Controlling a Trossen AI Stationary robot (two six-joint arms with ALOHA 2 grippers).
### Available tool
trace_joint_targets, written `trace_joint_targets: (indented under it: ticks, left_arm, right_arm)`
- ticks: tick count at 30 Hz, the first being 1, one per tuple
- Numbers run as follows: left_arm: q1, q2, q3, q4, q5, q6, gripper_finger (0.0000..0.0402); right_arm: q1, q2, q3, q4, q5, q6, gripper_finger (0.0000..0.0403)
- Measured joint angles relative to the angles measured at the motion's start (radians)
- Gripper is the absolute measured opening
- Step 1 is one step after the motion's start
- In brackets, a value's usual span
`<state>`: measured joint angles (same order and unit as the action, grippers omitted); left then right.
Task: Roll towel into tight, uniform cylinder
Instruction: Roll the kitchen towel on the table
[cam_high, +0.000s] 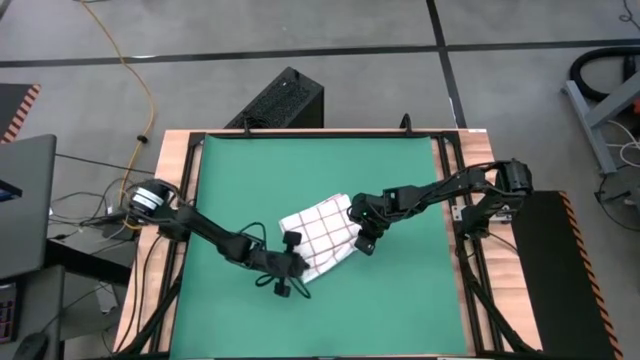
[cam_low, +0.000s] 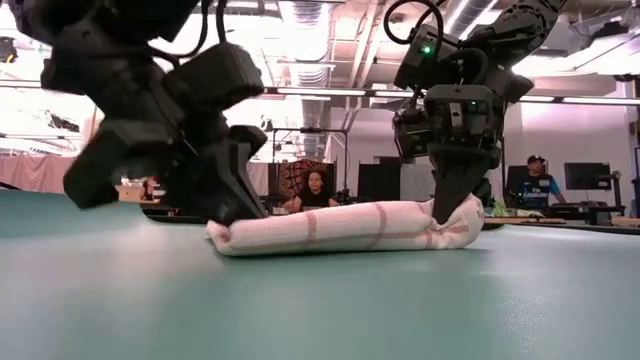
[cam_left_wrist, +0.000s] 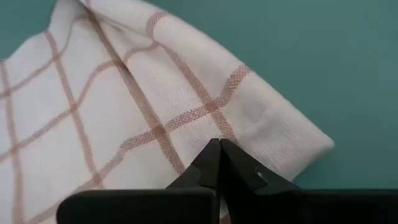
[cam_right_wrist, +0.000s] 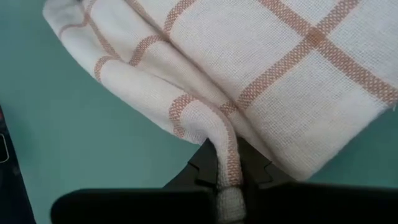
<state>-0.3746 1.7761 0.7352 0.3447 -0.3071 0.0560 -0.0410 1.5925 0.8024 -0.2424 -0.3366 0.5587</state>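
Observation:
The white checked towel (cam_high: 318, 238) lies on the green mat (cam_high: 320, 160) folded flat, roughly a square, with its near edge bunched. My left gripper (cam_high: 297, 266) is shut and stands at the towel's near left end (cam_low: 238, 212); in its wrist view the closed tips (cam_left_wrist: 219, 148) sit over the cloth (cam_left_wrist: 124, 93). My right gripper (cam_high: 362, 240) is shut on cloth at the towel's right end (cam_low: 450, 215). My left gripper's shut tips stand right at the towel's left end; I cannot tell whether they touch it. My right gripper pinches a bunched fold of the towel (cam_right_wrist: 227, 158) between its two fingers, slanting down from the table's right side. The towel stays on the mat, and the towel's right end (cam_low: 462, 228) is dented at the fingers.
A black box (cam_high: 280, 100) stands on the floor beyond the table's far edge. Wooden boards (cam_high: 175, 200) frame the mat. People sit in the room behind the table (cam_low: 315, 190). Bare mat lies toward the far and near edges.

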Motion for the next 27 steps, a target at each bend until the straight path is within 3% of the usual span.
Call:
trace_joint_targets:
  ticks: [6,13,20,27]
  left_arm:
    - [0.020,0.042,0.003,-0.002,0.009,-0.058,0.0000]
    - [0.091,0.037,0.008,-0.096,0.256,-0.190,0.0000]
    - [0.140,0.040,0.007,-0.086,0.487,-0.197,0.0000]
    - [0.120,0.041,0.004,-0.058,0.509,-0.172,0.0000]
  right_arm:
    - [0.000,-0.002,0.000,0.005,-0.037,-0.001,0.0037]
    - [-0.032,-0.003,0.002,0.037,-0.079,-0.006,0.0037]
    - [-0.075,0.012,0.004,0.026,-0.085,-0.009,0.0037]
    - [-0.083,0.115,0.006,0.100,-0.109,-0.005,0.0037]
